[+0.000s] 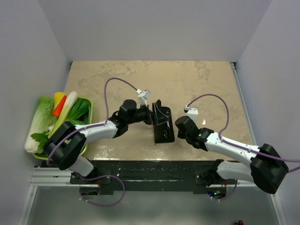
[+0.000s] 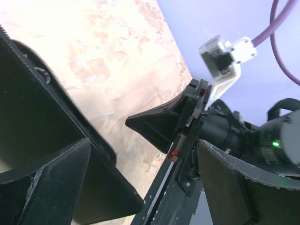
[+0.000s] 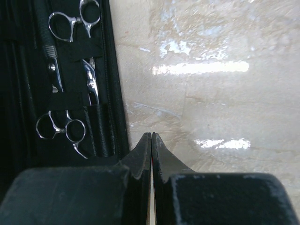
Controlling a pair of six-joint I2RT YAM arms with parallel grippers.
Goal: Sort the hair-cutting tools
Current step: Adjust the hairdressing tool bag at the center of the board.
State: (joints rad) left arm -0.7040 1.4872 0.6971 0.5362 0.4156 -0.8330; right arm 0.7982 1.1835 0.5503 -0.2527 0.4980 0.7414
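the left gripper [image 1: 151, 115] stands fully open and empty at the left flap of the black folding fabric case [image 1: 164, 130], where two silver ring-handled metal scissors [image 3: 75, 19] sit tucked under black straps [image 3: 86, 49]; the slim black combs cannot be made out. the right gripper [image 3: 151, 146], just right of the case edge, is pressed closed on nothing. the scissors look stowed, so the next move likely calls for folding the case shut.

Beige marbled table [image 1: 187, 79] is seen, with a black case [image 1: 165, 136] laid open mid-table and a veggie-filled green basket [image 1: 90, 105] parked at 9 o'clock.
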